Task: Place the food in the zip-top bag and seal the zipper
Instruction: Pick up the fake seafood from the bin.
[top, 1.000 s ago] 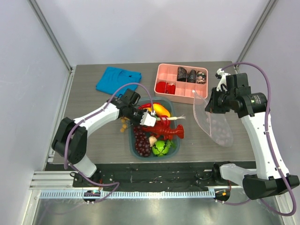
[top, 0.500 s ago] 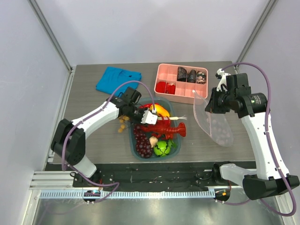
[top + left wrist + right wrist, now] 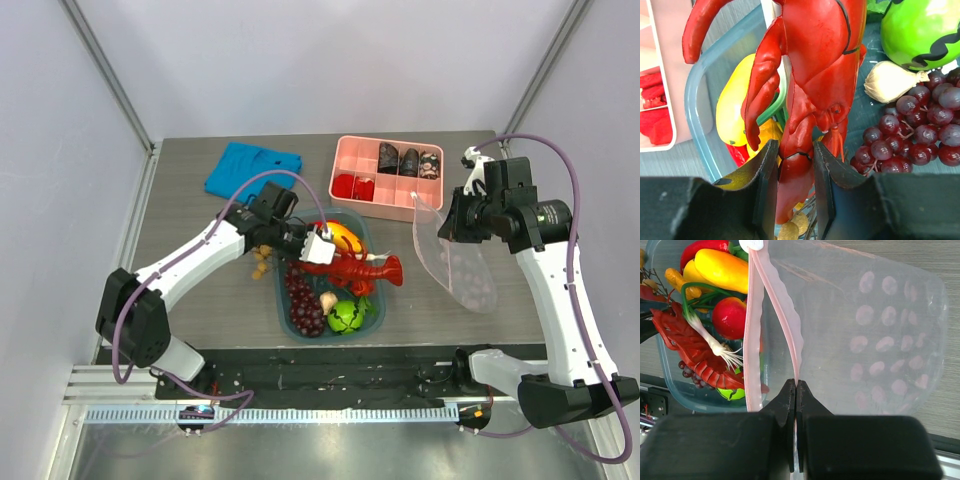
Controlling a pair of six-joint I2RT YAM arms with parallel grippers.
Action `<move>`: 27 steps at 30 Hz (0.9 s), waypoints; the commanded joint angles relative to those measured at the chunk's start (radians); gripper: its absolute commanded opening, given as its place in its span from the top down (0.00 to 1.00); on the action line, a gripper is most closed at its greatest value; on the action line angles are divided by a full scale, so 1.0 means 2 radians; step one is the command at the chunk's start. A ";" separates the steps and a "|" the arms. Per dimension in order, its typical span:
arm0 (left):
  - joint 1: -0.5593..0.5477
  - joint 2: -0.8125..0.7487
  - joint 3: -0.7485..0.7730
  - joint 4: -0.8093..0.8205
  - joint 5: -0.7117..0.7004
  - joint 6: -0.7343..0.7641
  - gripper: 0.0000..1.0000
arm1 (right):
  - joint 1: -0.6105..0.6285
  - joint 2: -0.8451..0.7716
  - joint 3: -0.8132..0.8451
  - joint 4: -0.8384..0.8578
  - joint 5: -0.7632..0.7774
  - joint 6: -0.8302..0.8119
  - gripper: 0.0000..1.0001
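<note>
The lobster is glossy, smooth plastic; the zip-top bag is thin clear film; the tub is translucent plastic. The bench looks matt and wood-grained.

Open tabletop lies between tub and raised bag, the pink tray bordering it behind

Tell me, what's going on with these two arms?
Two robot arms are packing toy food into a bag. The left hand grips a red lobster by its narrow end, over the teal tub that holds the other toy foods. The right hand pinches the zip-top bag at its pink zipper, mouth open, to the right of the tub. No food seems to be in the bag yet.
</note>
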 commanded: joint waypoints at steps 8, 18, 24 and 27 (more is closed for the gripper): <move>-0.010 -0.050 0.042 0.022 0.008 -0.010 1.00 | -0.005 -0.020 0.005 0.012 0.000 0.010 0.99; -0.010 -0.069 0.133 -0.119 -0.008 0.007 1.00 | -0.005 -0.046 -0.014 0.041 0.026 0.000 0.99; -0.010 -0.025 0.272 -0.290 0.011 -0.052 1.00 | -0.005 -0.090 -0.075 0.118 0.043 -0.020 0.99; -0.010 -0.007 0.328 -0.360 0.026 -0.087 1.00 | -0.004 -0.125 -0.113 0.166 0.040 -0.016 0.99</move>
